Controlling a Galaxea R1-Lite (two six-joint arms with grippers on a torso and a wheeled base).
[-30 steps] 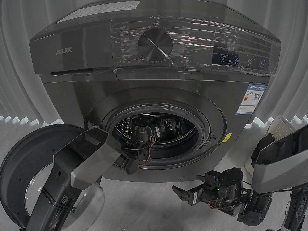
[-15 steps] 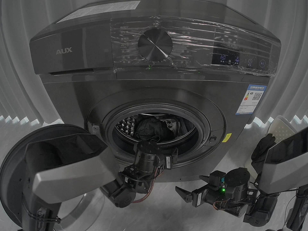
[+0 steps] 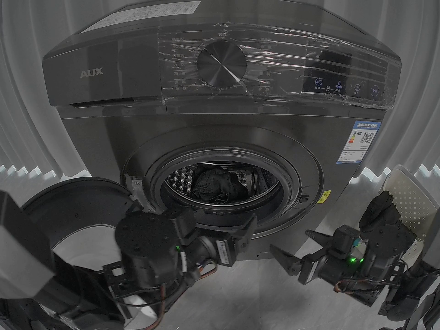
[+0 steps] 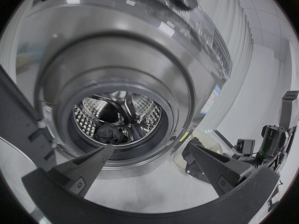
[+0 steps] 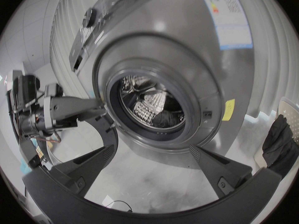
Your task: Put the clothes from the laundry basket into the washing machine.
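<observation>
Black clothes (image 3: 215, 185) in washing machine (image 3: 220, 124) | blue label (image 3: 364, 141), yellow sticker (image 3: 324, 196) on front

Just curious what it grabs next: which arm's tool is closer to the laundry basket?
Right. The right tool hangs open near the laundry basket, in front of the washing machine; the left tool, also open, is farther off, below the drum opening.

Pale lettering, a maker's logo (image 3: 91, 73), sits on the drawer front at the washing machine's (image 3: 220, 124) upper left. A white printed sheet (image 3: 142, 13) lies on top, its print too small to read. Tiny legends ring the dial (image 3: 222, 63) under plastic film, also unreadable. Blue icons (image 3: 327, 84) glow on the display. An energy label (image 3: 364, 141) with coloured bars and a yellow sticker (image 3: 323, 196) sit right of the door opening.
</observation>
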